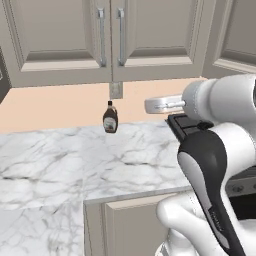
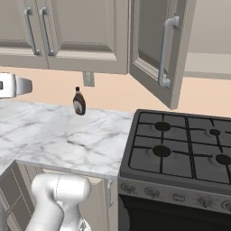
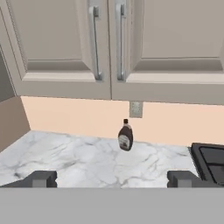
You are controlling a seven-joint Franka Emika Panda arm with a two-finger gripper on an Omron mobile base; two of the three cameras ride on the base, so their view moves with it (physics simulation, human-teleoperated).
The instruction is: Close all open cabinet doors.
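Two taupe-grey cabinet doors [image 3: 57, 43] [image 3: 175, 43] hang shut side by side above the counter, their silver bar handles [image 3: 94, 41] meeting at the middle. In the right base view the same pair [image 2: 63, 31] sits at upper left. To its right, a third cabinet door [image 2: 151, 49] stands swung open over the stove's left edge, handle [image 2: 166, 49] facing out. My gripper [image 3: 113, 179] is open and holds nothing. It faces the closed pair from well back over the counter, fingertips [image 3: 43, 178] wide apart.
A small dark sauce bottle [image 3: 125, 136] stands on the marble counter [image 1: 55, 160] near the peach backsplash, below a wall outlet [image 3: 136, 109]. A black gas stove [image 2: 180, 149] lies to the right. Beige base-cabinet fronts [image 1: 130, 225] run under the counter's edge.
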